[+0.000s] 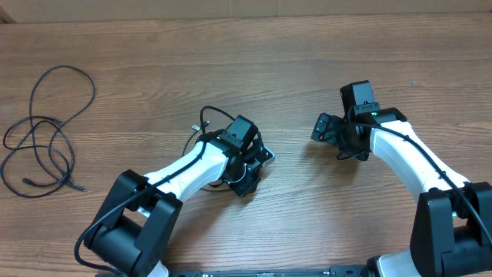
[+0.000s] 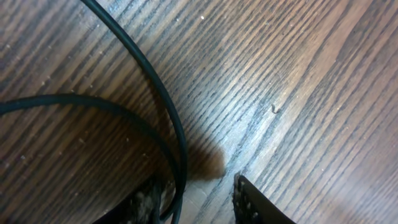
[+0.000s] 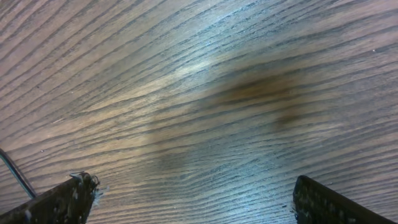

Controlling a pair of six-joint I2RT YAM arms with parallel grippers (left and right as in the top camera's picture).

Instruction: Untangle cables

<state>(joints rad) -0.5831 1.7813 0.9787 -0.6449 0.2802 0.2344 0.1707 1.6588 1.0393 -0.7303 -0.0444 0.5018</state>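
Observation:
One thin black cable [image 1: 48, 127] lies in loose crossing loops at the far left of the table, its plug end [image 1: 77, 187] near the front. A second cable [image 1: 204, 117] shows partly behind my left arm, by my left gripper [image 1: 257, 168]. In the left wrist view two strands of this cable [image 2: 158, 93] cross the wood. One strand runs down between the parted fingers of my left gripper [image 2: 199, 208], close to the left finger [image 2: 146, 205]. My right gripper [image 1: 330, 138] hovers low over bare wood. Its jaws [image 3: 196, 208] stand wide with nothing between them.
The wooden table [image 1: 254, 61] shows a faint seam at the back. A thin dark strand [image 3: 15, 171] shows at the left edge of the right wrist view; I cannot tell what it belongs to. The two grippers are about a hand's width apart.

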